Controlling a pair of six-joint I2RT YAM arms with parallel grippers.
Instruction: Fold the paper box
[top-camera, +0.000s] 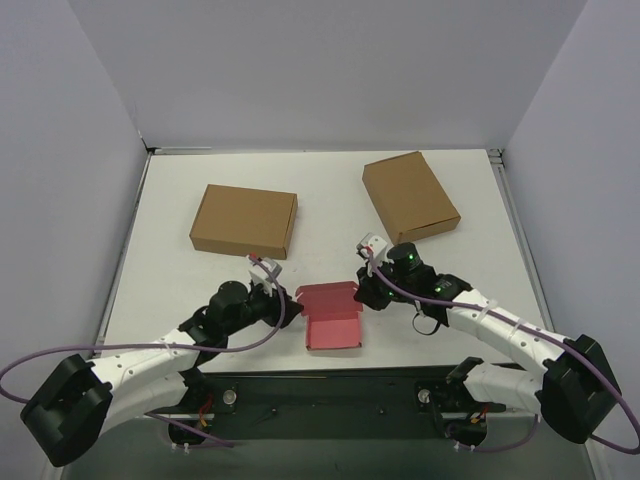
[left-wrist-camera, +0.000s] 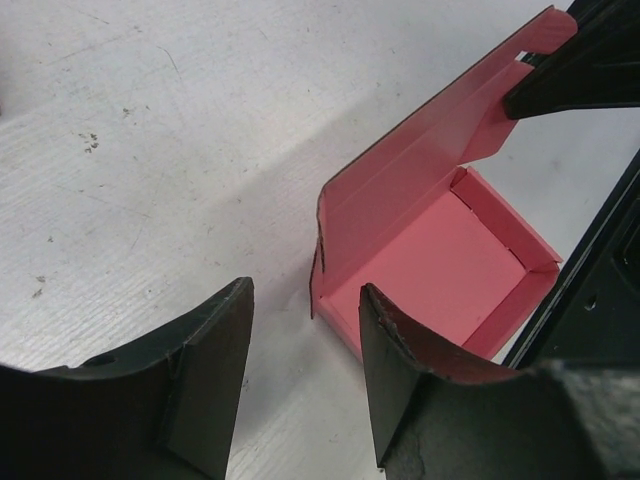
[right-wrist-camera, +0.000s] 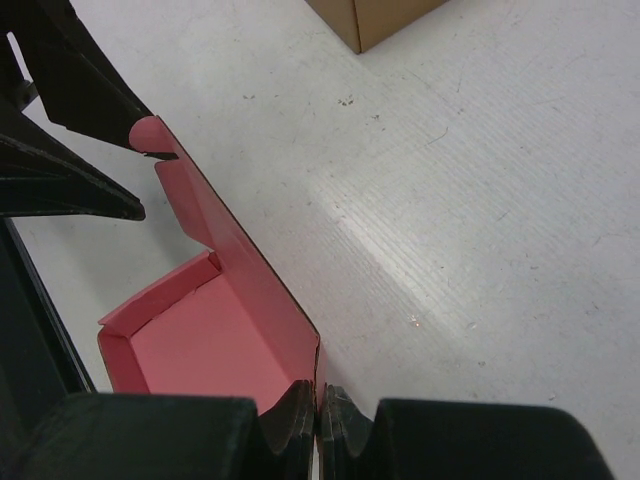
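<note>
At 10 o'clock on the white table (top-camera: 330, 180) lies a flat brown cardboard box (top-camera: 245, 220). Nearer the arms, the left gripper (left-wrist-camera: 305, 295) has its 2 black fingers (left-wrist-camera: 210, 370) spread apart with nothing clamped between them. Seen from the left wrist, the small pink thin-card paper box (top-camera: 332, 318) lies at 1 o'clock from that gripper. Its near left corner is just beyond the gap, and the right-hand finger overlaps its near wall; I cannot tell if they touch. The paper box sits open toward the table's 6 o'clock edge, between both grippers, its tray flat and 1 long flap standing upright along the far side. The right gripper (right-wrist-camera: 320, 400) has its fingers together, pinched on that flap's right end. At 1 o'clock on the table lies a 2nd brown cardboard box (top-camera: 410, 197), turned at an angle.
</note>
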